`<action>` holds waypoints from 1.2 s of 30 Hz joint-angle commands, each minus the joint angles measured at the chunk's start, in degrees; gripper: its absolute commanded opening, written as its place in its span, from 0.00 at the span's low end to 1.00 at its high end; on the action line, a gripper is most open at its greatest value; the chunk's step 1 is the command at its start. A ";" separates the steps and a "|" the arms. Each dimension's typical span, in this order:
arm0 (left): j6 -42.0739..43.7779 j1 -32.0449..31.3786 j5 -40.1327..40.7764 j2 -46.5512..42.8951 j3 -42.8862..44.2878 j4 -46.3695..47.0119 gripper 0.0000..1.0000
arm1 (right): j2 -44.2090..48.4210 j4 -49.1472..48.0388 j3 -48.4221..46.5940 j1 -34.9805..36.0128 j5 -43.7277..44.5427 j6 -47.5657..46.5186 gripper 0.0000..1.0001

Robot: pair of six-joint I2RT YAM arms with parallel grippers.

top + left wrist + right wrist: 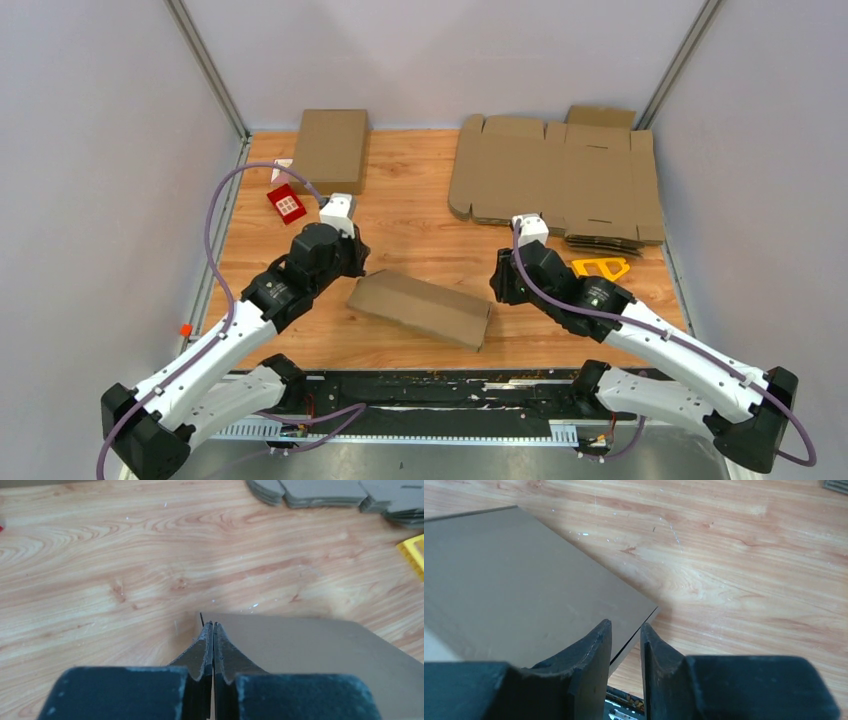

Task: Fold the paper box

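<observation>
Paper box (420, 307), light thin cardboard, creases easily, lies mid-table btwn arms w/ left gripper (213, 626) pressed together at its left corner, right gripper (625, 626) slightly spread at right corner; grip by edges.

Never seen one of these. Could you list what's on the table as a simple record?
Centre: folded cardboard box, lying closed
Left arm: jaws shut, at the box's left corner
Right arm: jaws slightly apart, over its right corner
Far right: flat unfolded cardboard
Far left: another cardboard box
</observation>
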State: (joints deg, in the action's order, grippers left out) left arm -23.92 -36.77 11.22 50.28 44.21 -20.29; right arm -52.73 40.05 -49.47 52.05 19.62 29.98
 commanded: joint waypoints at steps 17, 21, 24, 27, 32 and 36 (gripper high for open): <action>-2.36 -0.28 -1.74 -2.25 -3.85 -2.52 0.32 | -4.01 -9.05 2.41 1.32 -30.78 -20.20 1.00; -2.97 -0.29 -1.03 -2.47 -2.40 -8.51 0.35 | -7.48 -11.17 1.91 8.39 -32.54 -24.56 1.00; -2.99 -0.20 -0.04 -1.49 -2.85 -9.00 0.36 | -11.01 -9.94 -0.16 17.30 -25.51 -25.52 1.00; -3.88 0.95 -0.50 -0.75 -4.54 -6.39 0.36 | -14.87 -8.97 -1.75 25.02 -16.99 -24.81 1.00; -5.75 4.87 -7.01 -0.27 -8.38 -0.97 0.36 | -21.27 -9.37 -2.91 30.21 -12.51 -23.57 1.00; -5.23 6.63 -8.41 0.12 -9.16 -0.40 0.37 | -26.27 -9.25 -4.83 33.42 -9.65 -24.04 1.00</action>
State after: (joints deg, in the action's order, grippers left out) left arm -28.36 -31.59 5.98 50.24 35.53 -24.21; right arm -75.64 32.27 -50.63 82.81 4.36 6.83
